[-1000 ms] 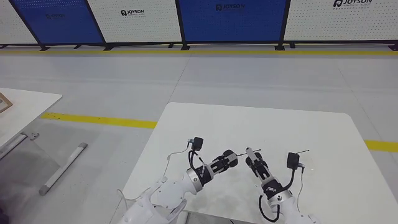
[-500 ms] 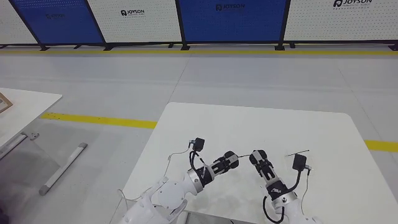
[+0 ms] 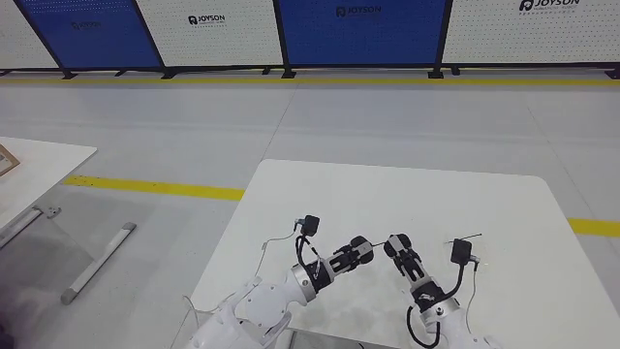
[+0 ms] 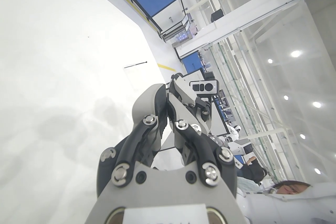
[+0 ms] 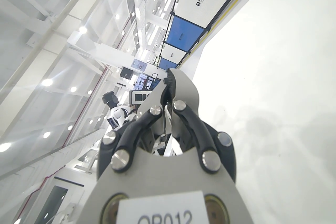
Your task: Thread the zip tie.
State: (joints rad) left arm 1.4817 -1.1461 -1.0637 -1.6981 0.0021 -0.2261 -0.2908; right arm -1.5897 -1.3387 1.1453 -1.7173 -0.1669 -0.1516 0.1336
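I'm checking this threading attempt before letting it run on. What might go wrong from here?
The left end effector and right end effector are shut, tips nearly meeting above the table; a small misalignment might knock them together. A thin black strip, perhaps a zip tie, lies on the table apart from both; the left one pinches another, and threading may miss.

You have passing room over the broad white table (image 3: 387,194), beyond the arms and to either side.

Your obstacles:
- Left gripper (image 3: 365,245) and right gripper (image 3: 389,244), tips close together with only a narrow gap between.
- One zip tie (image 4: 135,65), lying flat near the right arm.
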